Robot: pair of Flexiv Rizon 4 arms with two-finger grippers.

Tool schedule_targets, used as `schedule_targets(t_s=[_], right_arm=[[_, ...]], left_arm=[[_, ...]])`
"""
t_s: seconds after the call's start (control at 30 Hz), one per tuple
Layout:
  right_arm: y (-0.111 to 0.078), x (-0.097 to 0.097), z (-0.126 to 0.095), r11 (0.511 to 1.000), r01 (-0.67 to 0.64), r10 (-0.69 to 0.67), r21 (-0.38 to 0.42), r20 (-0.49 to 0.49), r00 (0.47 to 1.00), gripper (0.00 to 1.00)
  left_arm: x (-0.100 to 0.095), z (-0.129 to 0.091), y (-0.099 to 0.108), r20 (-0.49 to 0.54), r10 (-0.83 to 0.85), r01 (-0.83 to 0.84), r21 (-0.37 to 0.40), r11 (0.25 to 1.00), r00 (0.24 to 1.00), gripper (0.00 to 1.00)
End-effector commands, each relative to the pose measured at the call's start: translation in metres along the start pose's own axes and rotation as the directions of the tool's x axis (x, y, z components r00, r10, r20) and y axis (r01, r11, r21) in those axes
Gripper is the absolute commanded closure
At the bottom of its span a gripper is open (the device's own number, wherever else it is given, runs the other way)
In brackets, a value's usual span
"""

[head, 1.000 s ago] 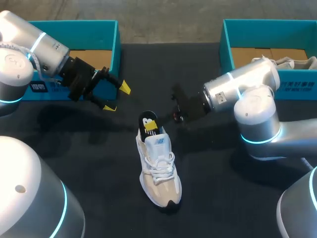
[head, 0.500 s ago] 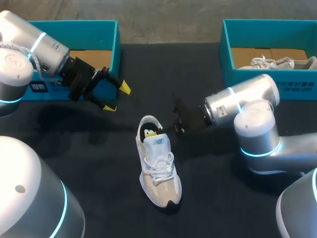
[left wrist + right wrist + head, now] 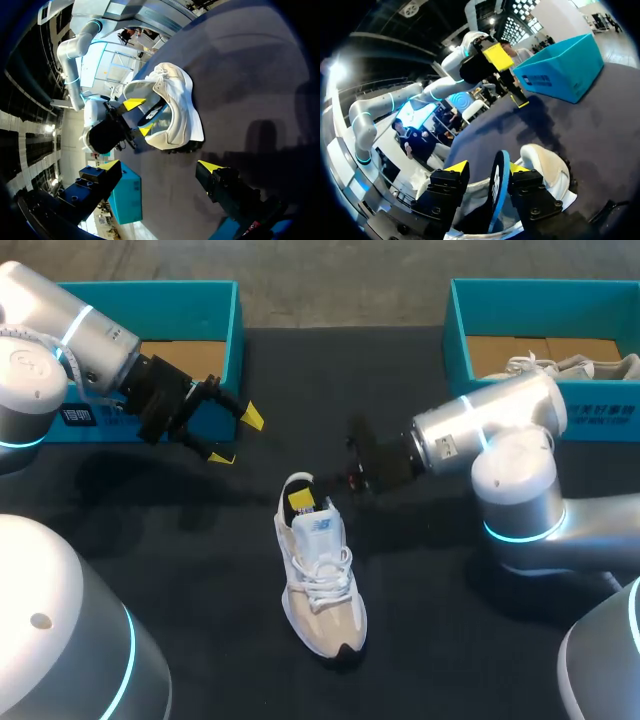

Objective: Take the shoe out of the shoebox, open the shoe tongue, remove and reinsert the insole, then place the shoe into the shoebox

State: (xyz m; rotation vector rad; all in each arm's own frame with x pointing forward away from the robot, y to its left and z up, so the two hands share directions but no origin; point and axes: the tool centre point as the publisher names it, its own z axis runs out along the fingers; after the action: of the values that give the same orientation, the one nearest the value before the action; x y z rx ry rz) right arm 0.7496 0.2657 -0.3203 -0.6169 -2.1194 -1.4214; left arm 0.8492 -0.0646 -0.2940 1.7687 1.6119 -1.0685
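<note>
While the right hand (image 3: 487, 168) sits at the heel opening of the shoe (image 3: 320, 580), its two yellow-tipped fingers stand apart with the insole (image 3: 496, 190) on edge between them. The insole, a thin dark blade with a blue rim, lies against one finger. A strip of the shoe's white lining shows between it and the other finger, so the hand is not clamped on it. The lower part of the insole runs down into the shoe beneath the fingertips.

From the head view, one yellow tip shows inside the heel collar. The tongue (image 3: 320, 528) rises just past the tips, on the toe side. The shoe stands upright on its sole on the dark desk (image 3: 430, 640). Its long axis runs from the heel under the right hand crosswise to the way that hand points, and the dark toe points toward the robot's edge of the desk, angled slightly to the robot's right. Behind the right arm, well apart from the shoe, is the right shoebox (image 3: 460, 350), teal, with a second shoe (image 3: 560, 367) lying in it.

The left hand (image 3: 237, 437) hangs over the desk with its fingers spread wide, holding and touching nothing. The shoe's heel lies ahead of it, well apart, with the right hand's tips in the opening. Close behind the left hand is the corner of the left shoebox (image 3: 225, 330).
</note>
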Motion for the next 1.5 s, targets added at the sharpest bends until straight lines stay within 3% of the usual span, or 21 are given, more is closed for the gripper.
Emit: schedule_targets(t_s=[0.03,0.1,0.4,0.67,0.9,0.93,1.03,1.1,1.4,1.5], right_arm=[[0.008,0.001,-0.002,1.0,0.0,0.0,0.02,0.006,1.0,0.8],[0.008,-0.002,-0.002,1.0,-0.001,0.001,0.025,0.005,1.0,1.0],[-0.003,-0.012,0.002,1.0,-0.023,0.023,0.019,-0.014,1.0,1.0],[-0.027,-0.013,0.009,0.998,-0.069,0.069,0.0,-0.026,0.997,1.0],[-0.024,-0.01,0.014,0.998,-0.068,0.069,0.003,-0.028,0.997,1.0],[-0.02,-0.009,0.014,0.998,-0.062,0.062,0.007,-0.023,0.998,0.97],[-0.011,-0.007,0.013,0.999,-0.045,0.045,0.01,-0.009,0.999,0.4],[-0.007,-0.006,0.012,0.999,-0.037,0.037,0.014,-0.002,0.999,0.07],[0.013,0.001,0.006,1.0,-0.013,0.012,0.027,0.045,0.999,0.03],[0.016,0.001,0.005,1.0,-0.012,0.01,0.029,0.053,0.999,0.07]], left_arm=[[0.0,0.0,0.0,-0.002,0.0,0.0,0.0,1.0,1.0,0.0],[0.0,0.0,0.0,-0.002,0.0,0.0,0.0,1.0,1.0,0.0],[0.0,0.0,0.0,-0.002,0.0,0.0,0.0,1.0,1.0,0.0],[0.0,0.0,0.0,-0.002,0.0,0.0,0.0,1.0,1.0,0.0],[0.0,0.0,0.0,-0.002,0.0,0.0,0.0,1.0,1.0,0.0],[0.0,0.0,0.0,-0.002,0.0,0.0,0.0,1.0,1.0,0.0],[0.0,0.0,0.0,-0.002,0.0,0.0,0.0,1.0,1.0,0.0],[0.0,0.0,0.0,-0.002,0.0,0.0,0.0,1.0,1.0,0.0],[0.0,0.0,0.0,-0.002,0.0,0.0,0.0,1.0,1.0,0.0],[0.0,0.0,0.0,-0.002,0.0,0.0,0.0,1.0,1.0,0.0]])
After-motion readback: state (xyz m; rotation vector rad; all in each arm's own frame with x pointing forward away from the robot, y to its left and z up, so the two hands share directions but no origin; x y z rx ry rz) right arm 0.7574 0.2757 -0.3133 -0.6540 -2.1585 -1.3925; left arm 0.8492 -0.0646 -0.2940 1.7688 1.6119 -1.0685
